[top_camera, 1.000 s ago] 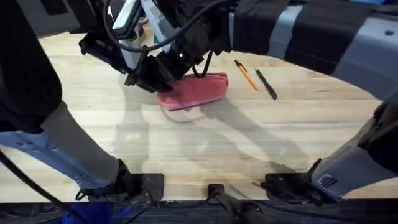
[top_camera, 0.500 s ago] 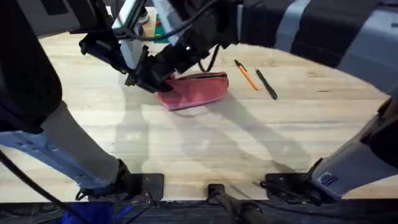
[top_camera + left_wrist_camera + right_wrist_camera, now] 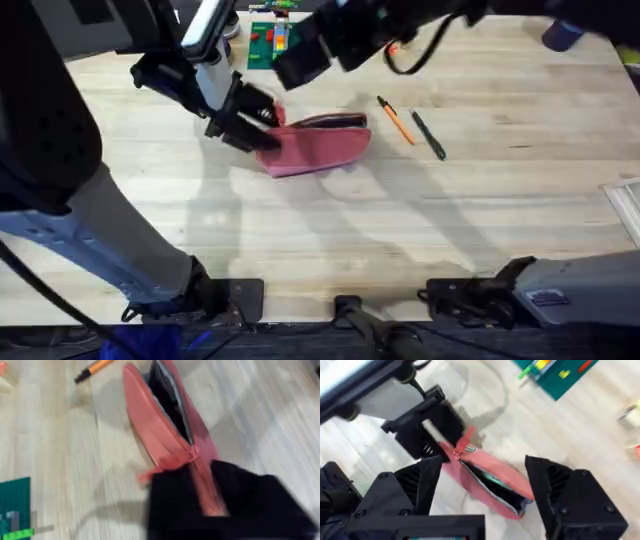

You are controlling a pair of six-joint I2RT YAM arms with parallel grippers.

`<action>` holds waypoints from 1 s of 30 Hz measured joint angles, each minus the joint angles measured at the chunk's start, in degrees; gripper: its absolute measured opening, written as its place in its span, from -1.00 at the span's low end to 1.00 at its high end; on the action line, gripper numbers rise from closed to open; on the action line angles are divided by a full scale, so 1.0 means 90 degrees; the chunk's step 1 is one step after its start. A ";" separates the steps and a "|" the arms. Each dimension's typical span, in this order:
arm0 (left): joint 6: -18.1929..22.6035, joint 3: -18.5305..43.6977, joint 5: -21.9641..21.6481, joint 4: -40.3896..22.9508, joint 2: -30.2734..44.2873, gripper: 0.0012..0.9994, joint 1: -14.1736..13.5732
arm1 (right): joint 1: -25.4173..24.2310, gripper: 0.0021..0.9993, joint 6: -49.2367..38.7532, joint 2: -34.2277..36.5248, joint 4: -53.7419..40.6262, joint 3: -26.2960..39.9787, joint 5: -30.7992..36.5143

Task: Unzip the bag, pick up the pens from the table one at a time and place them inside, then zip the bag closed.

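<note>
On the table, left of centre, one bag lies lengthwise, zipper mostly undone, mouth gaping with a dark lining visible in the left wrist view; left gripper sits at the bag's left end, fingers opening to let go of the fabric there, the bag running away from the black fingers along the wood; right gripper hovers above and behind the bag, clear of it, holding nothing, fingers spread wide with the bag seen below between them; from the right wrist view the left gripper is at the bag's closed end beside the small pink pull. Count: one bag; two pens, both on the table to the bag's right, apart from it; orange pen nearer the bag, black pen just beside it, roughly parallel, not touching; neither pen near a gripper. Green block plate at the far edge, behind the bag.
</note>
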 joint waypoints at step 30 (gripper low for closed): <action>-0.0309 0.1117 0.0482 -0.2291 -0.0001 0.99 0.2114 | 0.0219 -0.90 -0.1709 -0.0299 -0.0618 0.0007 0.0526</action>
